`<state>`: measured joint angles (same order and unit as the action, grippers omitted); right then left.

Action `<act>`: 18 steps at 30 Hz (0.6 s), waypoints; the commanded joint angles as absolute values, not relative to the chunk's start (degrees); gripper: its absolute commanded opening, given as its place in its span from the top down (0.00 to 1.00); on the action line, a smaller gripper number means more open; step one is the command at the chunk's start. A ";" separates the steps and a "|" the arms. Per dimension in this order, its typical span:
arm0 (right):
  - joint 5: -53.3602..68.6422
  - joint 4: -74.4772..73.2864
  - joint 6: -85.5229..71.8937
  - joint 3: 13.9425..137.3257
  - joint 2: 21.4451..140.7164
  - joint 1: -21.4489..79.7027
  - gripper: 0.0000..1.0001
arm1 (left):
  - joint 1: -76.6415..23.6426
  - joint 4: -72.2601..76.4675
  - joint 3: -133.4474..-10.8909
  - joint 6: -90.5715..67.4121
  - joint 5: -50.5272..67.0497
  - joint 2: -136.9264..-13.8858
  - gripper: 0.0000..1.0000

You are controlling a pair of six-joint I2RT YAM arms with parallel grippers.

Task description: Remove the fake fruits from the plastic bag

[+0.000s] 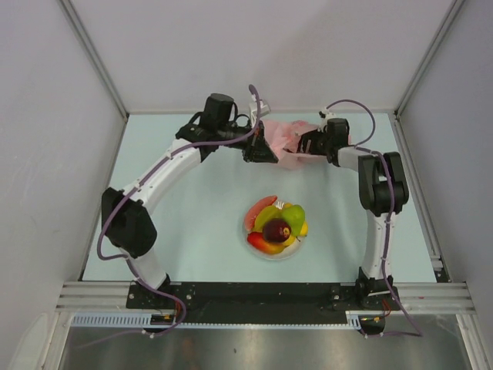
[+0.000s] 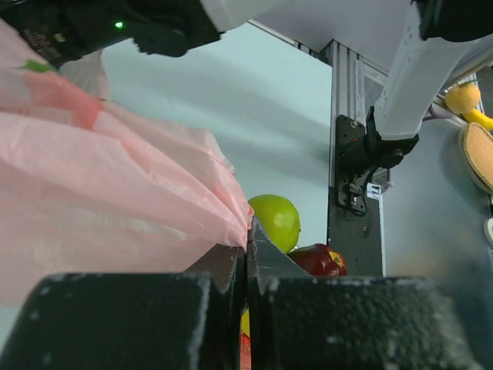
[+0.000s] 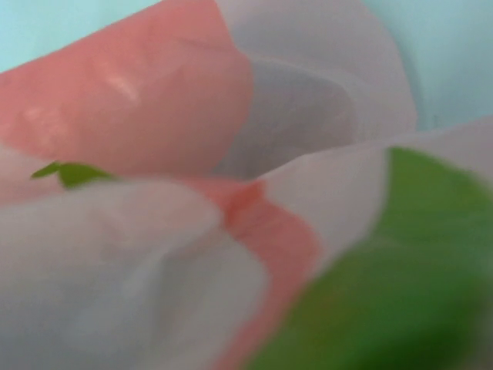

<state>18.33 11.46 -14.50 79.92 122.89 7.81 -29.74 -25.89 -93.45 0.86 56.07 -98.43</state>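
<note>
The pink plastic bag point(image 1: 286, 143) hangs crumpled between my two grippers at the back of the table. My left gripper point(image 1: 259, 151) is shut on the bag's edge point(image 2: 231, 223), and the film spreads to the left in its wrist view. My right gripper point(image 1: 306, 143) is against the bag's right side. Its wrist view is filled by blurred pink and white film point(image 3: 154, 116) with a green patch point(image 3: 408, 293), and its fingers are hidden. The fake fruits point(image 1: 276, 228) lie heaped on a white plate point(image 1: 255, 246): green pear point(image 2: 275, 220), dark red apple point(image 2: 317, 260), pinkish-red slice point(image 1: 259, 208).
The plate of fruits stands mid-table, nearer the arm bases than the bag. Grey walls close in the table at left, back and right. The right arm's link point(image 1: 380, 183) stands at the right, and its base post point(image 2: 354, 169) shows in the left wrist view.
</note>
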 commanded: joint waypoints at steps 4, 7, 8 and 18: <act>17.75 11.42 -16.19 94.82 133.41 8.96 0.37 | -31.82 -28.64 -98.61 2.63 54.15 -99.23 1.00; 21.00 12.21 -14.50 97.38 133.42 8.62 0.65 | -31.55 -30.40 -98.35 4.48 51.26 -98.79 1.00; 22.83 12.30 -14.50 97.30 132.81 8.44 0.75 | -31.29 -30.24 -98.18 4.40 50.98 -98.62 1.00; 37.52 9.59 -13.19 88.07 115.42 5.63 0.78 | -28.83 -26.81 -96.06 2.46 49.13 -100.37 1.00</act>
<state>29.82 10.22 -14.85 90.15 127.22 6.28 -29.74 -28.88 -96.01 2.00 49.95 -100.29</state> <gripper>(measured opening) 0.226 0.006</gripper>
